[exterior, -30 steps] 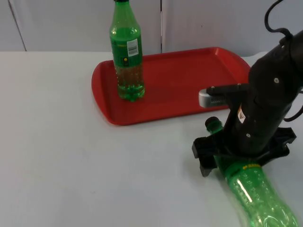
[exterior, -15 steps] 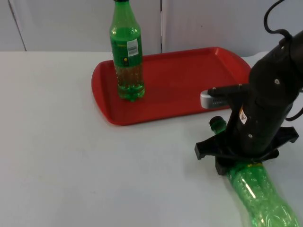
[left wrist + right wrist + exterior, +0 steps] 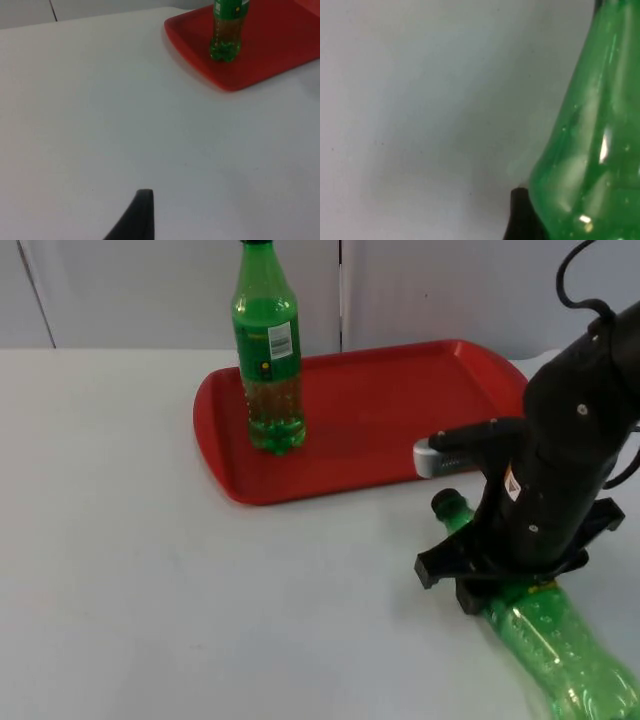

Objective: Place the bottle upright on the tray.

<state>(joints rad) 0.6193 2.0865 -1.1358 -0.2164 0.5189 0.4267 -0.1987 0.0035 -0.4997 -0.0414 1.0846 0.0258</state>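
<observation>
A green bottle (image 3: 555,640) lies on its side on the white table at the front right, its cap (image 3: 447,505) pointing toward the red tray (image 3: 400,400). My right gripper (image 3: 500,585) reaches down over the bottle's shoulder and is shut on it. In the right wrist view one black fingertip (image 3: 520,215) presses against the bottle's green wall (image 3: 590,150). My left gripper (image 3: 140,220) waits above bare table left of the tray (image 3: 280,55).
A second green bottle (image 3: 268,350) with brown liquid stands upright on the tray's left part (image 3: 226,30). The tray's right half is bare. The grey partition wall rises behind the tray.
The right gripper has turned and closed in on the lying bottle. The bottle swung with it, its base sliding to the right. The upright bottle and tray stayed put.
</observation>
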